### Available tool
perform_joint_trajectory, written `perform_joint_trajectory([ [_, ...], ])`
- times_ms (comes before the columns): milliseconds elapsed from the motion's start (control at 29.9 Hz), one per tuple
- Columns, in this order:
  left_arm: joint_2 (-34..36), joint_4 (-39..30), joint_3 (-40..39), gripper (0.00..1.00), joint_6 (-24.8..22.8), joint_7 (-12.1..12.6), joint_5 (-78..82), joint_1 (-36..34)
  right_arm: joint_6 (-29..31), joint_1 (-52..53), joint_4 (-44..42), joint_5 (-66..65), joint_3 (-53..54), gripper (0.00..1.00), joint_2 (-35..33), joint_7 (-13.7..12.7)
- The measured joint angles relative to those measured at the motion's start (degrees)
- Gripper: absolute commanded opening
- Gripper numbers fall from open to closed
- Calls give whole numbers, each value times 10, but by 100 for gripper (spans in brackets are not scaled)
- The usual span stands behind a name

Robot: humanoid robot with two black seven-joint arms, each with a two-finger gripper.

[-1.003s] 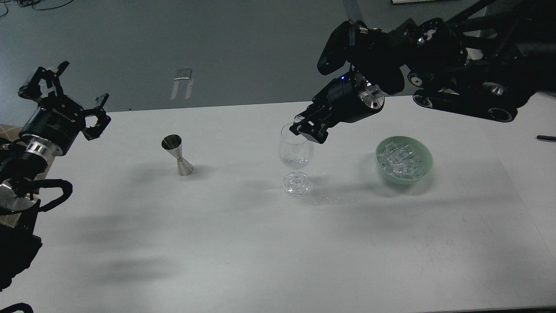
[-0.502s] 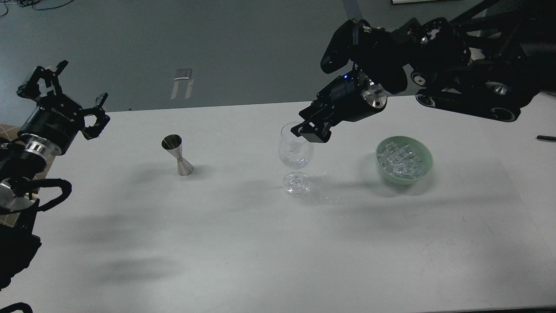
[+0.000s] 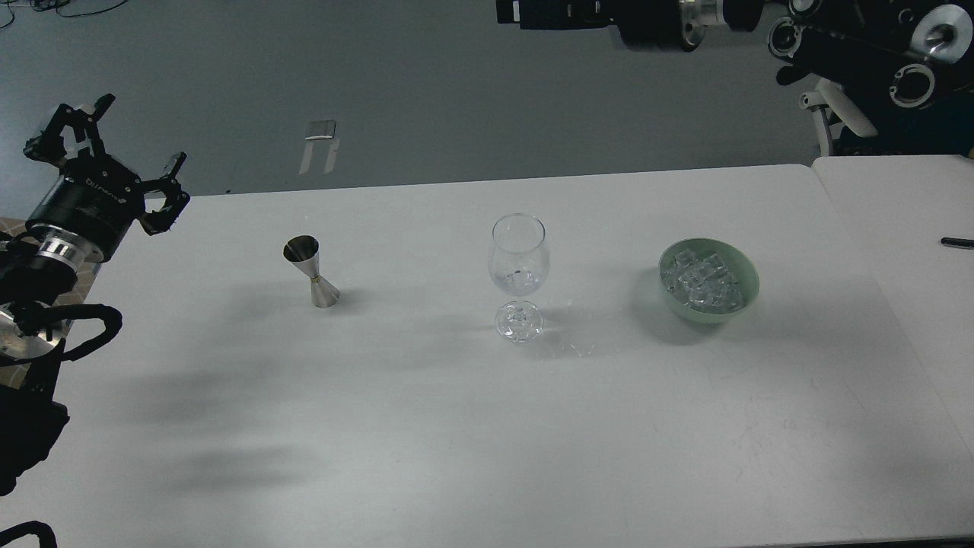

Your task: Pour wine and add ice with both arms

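Note:
A clear wine glass (image 3: 518, 257) stands upright at the table's middle; pale glints sit low in its bowl, and I cannot tell what they are. A heap of clear ice (image 3: 701, 280) cubes fills a pale green bowl (image 3: 742, 301) to its right. A steel jigger (image 3: 311, 272) stands to its left. My left gripper (image 3: 144, 129) is open and empty above the table's far left corner. My right gripper (image 3: 525, 11) is high at the top edge, well above the glass, partly cut off; its fingers cannot be told apart.
A white table (image 3: 426, 426) carries everything. A second table (image 3: 898, 205) adjoins on the right, with a black pen (image 3: 957, 243) on it. A small silver object (image 3: 319, 131) lies on the grey floor behind.
My right arm has lifted from the wine glass's rim up to the top edge of the view. The left gripper has drifted slightly left and up.

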Motion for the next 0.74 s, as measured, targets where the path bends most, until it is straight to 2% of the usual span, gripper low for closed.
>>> perform_joint_trajectory([
  [134,0,7,0,98,0,0,9,-15,-24,-97,-7,126,129,96,-26,0],
  [234,-3,13,1,98,0,-1,20,-22,-26,-173,-8,168,236,99,-27,1],
  [301,-5,16,1,98,0,-1,30,-27,-25,-228,-11,191,306,99,-19,2],
  [435,-13,38,16,98,0,-5,41,-48,-19,-293,-35,254,373,99,13,8],
  [568,-18,78,59,98,0,-22,42,-88,19,-340,-84,319,428,99,48,21],
  [736,-18,118,125,98,0,-48,42,-137,72,-375,-139,334,502,99,94,26],
])
